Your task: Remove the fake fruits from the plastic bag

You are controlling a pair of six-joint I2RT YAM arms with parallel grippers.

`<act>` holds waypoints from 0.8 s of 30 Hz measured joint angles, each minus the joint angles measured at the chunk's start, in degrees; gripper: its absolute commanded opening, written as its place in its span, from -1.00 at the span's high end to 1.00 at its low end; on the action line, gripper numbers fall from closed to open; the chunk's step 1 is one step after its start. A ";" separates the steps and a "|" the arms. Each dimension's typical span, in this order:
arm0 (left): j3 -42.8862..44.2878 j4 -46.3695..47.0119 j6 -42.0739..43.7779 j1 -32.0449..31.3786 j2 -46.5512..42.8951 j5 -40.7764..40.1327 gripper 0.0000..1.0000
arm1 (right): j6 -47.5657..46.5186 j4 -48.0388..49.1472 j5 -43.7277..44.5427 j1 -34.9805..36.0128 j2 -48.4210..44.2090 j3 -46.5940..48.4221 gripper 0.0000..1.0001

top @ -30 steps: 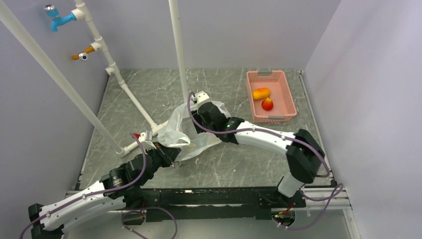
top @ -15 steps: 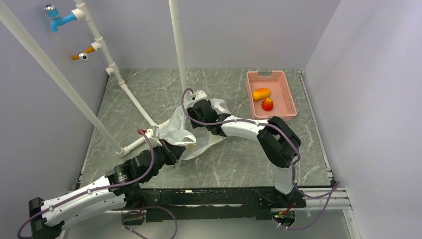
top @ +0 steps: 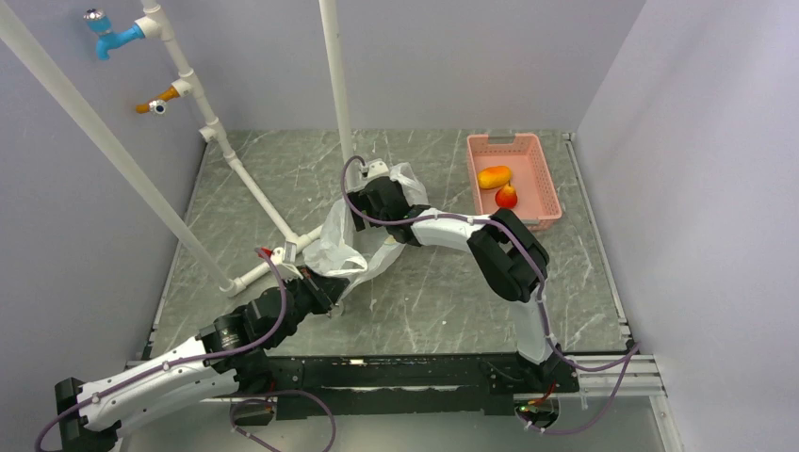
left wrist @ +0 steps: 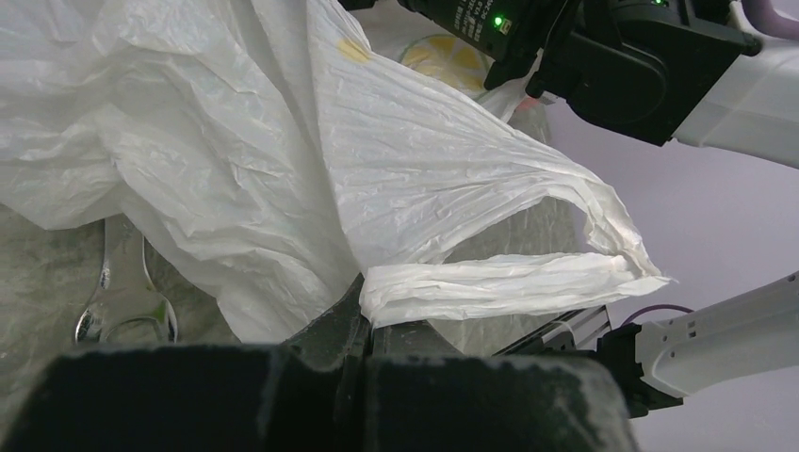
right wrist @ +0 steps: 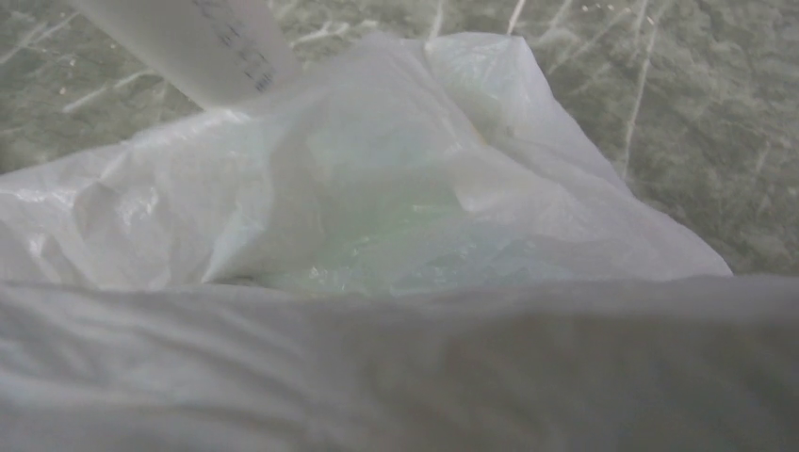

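The translucent white plastic bag point(top: 347, 243) lies crumpled in the middle of the table. My left gripper point(top: 325, 288) is shut on one of its handle loops point(left wrist: 490, 282), and its jaws point(left wrist: 369, 315) are closed on the white film. My right gripper point(top: 369, 205) is at the bag's far side, and its fingers are hidden under the bag film point(right wrist: 396, 367). A faint green tint shows on the bag in the right wrist view. The orange-yellow mango point(top: 494, 177) and the red pear-shaped fruit point(top: 507, 197) lie in the pink basket point(top: 501, 140).
White pipes point(top: 254, 188) run diagonally across the left of the table, and a vertical pipe point(top: 335, 85) stands just behind the bag. A metal wrench point(left wrist: 122, 297) lies beside the bag near my left gripper. The pink basket sits at the far right.
My right arm has folded in, and its gripper has moved down and a little farther away. My left gripper still holds the handle and has barely moved.
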 measured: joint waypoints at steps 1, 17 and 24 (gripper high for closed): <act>-0.13 -0.09 -0.07 0.00 0.02 0.02 1.00 | -0.31 0.52 -0.15 0.15 0.59 0.55 -0.91; -0.63 0.17 -0.26 0.04 1.55 0.33 1.00 | -4.26 3.23 2.29 -0.59 7.19 5.11 0.07; -0.63 0.20 -0.26 0.04 1.66 0.61 1.00 | -2.73 3.80 -0.85 -0.28 1.84 -0.72 0.45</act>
